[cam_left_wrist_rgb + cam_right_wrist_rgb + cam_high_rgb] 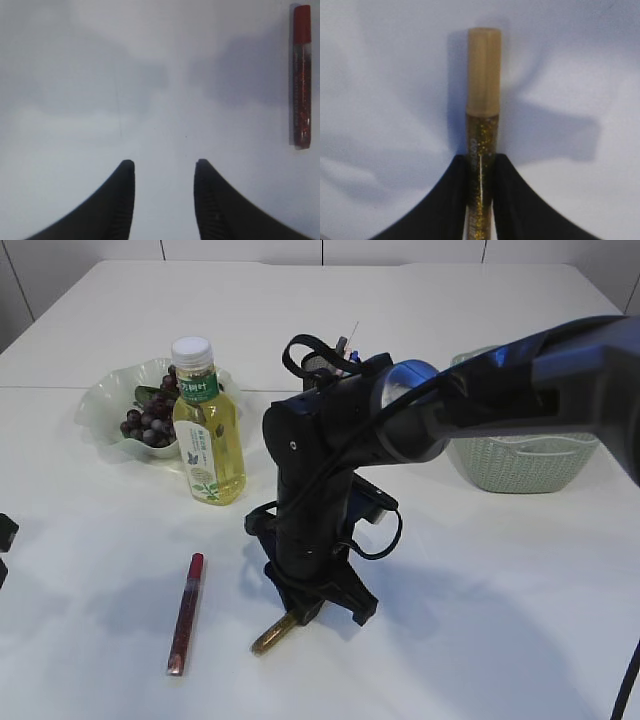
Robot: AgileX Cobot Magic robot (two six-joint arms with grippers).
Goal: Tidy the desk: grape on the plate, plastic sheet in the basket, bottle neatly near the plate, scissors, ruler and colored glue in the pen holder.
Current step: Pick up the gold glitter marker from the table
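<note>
Right gripper [480,165] is clamping the slim gold glitter-glue tube [483,95] flat on the white table [480,620]; left gripper [164,172] is hanging apart, empty. Risk: tube pivoting on lift, since the grip is sitting off-centre.

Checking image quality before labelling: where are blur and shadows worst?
Exterior view: sharp, soft arm shadows on the table. Left wrist view: hazy, red glue tube soft-edged. Right wrist view: gold glue tube blurred, dark shadow beside it.

Glue tube [482,125] between my right claw [318,608] tips, on table [480,620]. Second tube [185,612] left of claw. Bottle [207,425], plate [105,405] behind-left; basket [530,465] behind-right.
</note>
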